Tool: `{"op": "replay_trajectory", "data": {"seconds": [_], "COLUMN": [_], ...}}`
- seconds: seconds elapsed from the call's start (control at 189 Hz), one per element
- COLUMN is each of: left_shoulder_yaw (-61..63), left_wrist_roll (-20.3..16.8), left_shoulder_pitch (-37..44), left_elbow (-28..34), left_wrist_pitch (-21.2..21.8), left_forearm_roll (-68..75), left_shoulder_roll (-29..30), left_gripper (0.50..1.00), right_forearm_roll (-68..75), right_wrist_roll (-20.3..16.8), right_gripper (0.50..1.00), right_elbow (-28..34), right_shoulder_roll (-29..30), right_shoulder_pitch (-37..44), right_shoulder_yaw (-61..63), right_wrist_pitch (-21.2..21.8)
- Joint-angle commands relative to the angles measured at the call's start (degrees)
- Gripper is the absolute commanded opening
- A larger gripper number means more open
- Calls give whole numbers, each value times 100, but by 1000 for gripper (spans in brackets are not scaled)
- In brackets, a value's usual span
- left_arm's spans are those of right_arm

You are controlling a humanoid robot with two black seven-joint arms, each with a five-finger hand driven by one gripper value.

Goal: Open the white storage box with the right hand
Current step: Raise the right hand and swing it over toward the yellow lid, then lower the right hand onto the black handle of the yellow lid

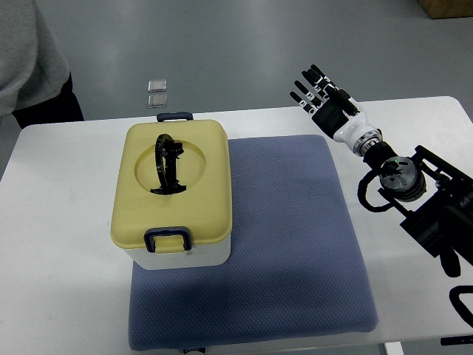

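- The white storage box [176, 255] sits on the left part of a blue-grey mat [295, 244], which lies on the white worktop [59, 222].
- Its pale yellow lid [171, 185] is on and closed, with a black carry handle [168, 165] standing up over a round recess on top.
- A dark blue latch [168, 239] is down at the near edge of the lid, and a second one [175, 116] shows at the far edge.
- The right hand [323, 96] hovers at the worktop's far edge, well apart from the box, with its black fingers [305, 94] spread wide and holding nothing.
- Its black arm [414, 200] comes in from the picture's right edge.
- A person in a grey top [22, 52] stands at the upper left corner.
- Two small square metal plates [157, 92] lie on the floor beyond the worktop.
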Motion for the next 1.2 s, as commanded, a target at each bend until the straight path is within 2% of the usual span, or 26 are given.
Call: {"op": "replay_trajectory", "data": {"seconds": [0.0, 0.359, 0.449, 0.555, 0.719, 0.888, 1.031, 1.195], "left_shoulder_yaw": [0, -9, -9, -9, 0, 0, 0, 0], "left_wrist_roll": [9, 17, 17, 17, 17, 17, 17, 17], "left_shoulder_pitch": [0, 0, 0, 0, 0, 0, 0, 0], "left_elbow": [-1, 8, 8, -1, -36, -71, -62, -62], "left_wrist_pitch": [1, 18, 18, 18, -35, -43, -43, -43], "left_forearm_roll": [0, -9, -9, -9, -9, 0, 0, 0], "left_shoulder_roll": [0, 0, 0, 0, 0, 0, 0, 0], "left_gripper": [1000, 1000, 1000, 1000, 1000, 1000, 1000, 1000], "right_forearm_roll": [0, -202, -739, -2074, -4685, -7531, -8841, -9088], "right_wrist_roll": [0, -88, -114, -123, -123, -88, -79, -62], "right_gripper": [930, 928, 928, 928, 928, 930, 930, 930], "right_elbow": [8, 8, 17, 52, 202, 983, 1757, 1880], "right_shoulder_roll": [-5, -58, -84, -128, -532, -1059, -1341, -1306], "right_shoulder_pitch": [0, 202, 440, 774, 1670, 2566, 3137, 3735], "right_shoulder_yaw": [5, -4, -21, -382, -848, -1445, -2192, -3080], "right_wrist_pitch": [0, -61, -17, 71, 792, 2039, 2050, 2050]}}
